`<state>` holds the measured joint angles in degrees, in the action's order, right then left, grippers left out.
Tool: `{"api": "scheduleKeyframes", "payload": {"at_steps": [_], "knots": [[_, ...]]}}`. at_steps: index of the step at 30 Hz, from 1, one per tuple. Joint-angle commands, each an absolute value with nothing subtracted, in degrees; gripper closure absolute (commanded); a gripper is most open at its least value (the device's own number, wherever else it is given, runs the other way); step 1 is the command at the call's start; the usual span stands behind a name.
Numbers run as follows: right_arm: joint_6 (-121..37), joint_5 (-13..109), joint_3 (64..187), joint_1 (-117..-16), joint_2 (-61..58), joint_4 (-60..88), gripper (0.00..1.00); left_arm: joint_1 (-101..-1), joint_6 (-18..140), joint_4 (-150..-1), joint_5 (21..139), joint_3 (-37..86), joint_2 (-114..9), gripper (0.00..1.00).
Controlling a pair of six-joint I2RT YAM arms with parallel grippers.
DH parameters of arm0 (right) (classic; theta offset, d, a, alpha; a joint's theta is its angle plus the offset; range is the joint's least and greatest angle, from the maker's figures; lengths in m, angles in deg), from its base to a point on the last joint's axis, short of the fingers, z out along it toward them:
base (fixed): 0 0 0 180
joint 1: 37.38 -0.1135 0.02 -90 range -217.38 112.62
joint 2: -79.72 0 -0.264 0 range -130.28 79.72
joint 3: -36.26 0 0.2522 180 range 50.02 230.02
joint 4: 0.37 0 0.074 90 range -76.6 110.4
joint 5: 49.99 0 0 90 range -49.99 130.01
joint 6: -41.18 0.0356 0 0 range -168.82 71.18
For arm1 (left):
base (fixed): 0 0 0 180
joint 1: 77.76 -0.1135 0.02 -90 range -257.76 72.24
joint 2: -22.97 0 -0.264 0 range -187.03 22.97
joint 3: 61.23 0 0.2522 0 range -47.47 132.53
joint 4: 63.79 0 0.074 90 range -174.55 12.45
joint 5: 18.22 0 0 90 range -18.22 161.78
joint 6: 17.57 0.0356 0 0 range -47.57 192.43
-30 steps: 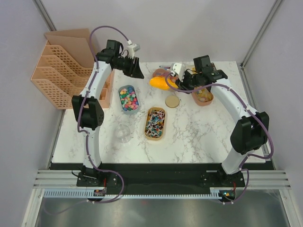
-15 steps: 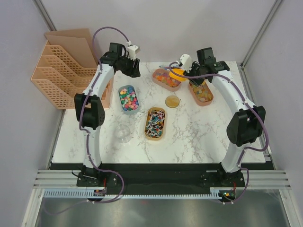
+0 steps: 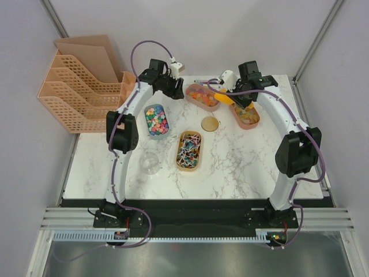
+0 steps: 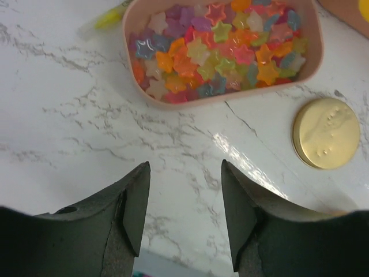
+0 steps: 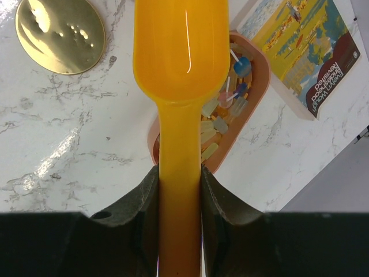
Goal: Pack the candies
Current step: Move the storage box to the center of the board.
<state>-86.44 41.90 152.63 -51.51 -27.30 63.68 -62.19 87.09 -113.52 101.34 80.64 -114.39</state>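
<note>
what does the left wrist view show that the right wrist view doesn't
Only the left wrist view: a pink tray full of star-shaped candies, and the left end effector, open with nothing between its fingers.

Only the right wrist view: the right end effector shut on the orange scoop, which partly hides a second tray of pale candies, plus a colourful book cover.

Both: the gold round lid and the marble table.

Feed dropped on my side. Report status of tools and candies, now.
Left tool open, empty, over the table. Right tool shut on orange scoop. Star candies in pink tray. Gold lid beside tray, nothing blocking.
</note>
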Motion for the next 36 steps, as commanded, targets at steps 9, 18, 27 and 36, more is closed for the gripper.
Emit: {"api": "scheduleKeyframes", "payload": {"at_steps": [9, 18, 27, 36], "knots": [[-87.0, 39.2, 146.5, -49.6, -20.6, 62.8, 1.00, -55.8, 102.1, -102.2, 101.0, 89.5, -123.4, 0.34], [-86.3, 39.9, 139.9, -49.3, -16.3, 61.2, 1.00, -54.2, 113.9, -101.1, 102.5, 85.3, -121.8, 0.30], [-87.4, 41.9, 138.4, -48.5, -16.3, 60.4, 1.00, -53.8, 126.9, -104.2, 101.0, 86.6, -123.5, 0.28], [-85.8, 42.5, 138.1, -48.4, -16.8, 59.9, 1.00, -53.5, 131.2, -104.2, 101.6, 90.2, -126.7, 0.30]]}}
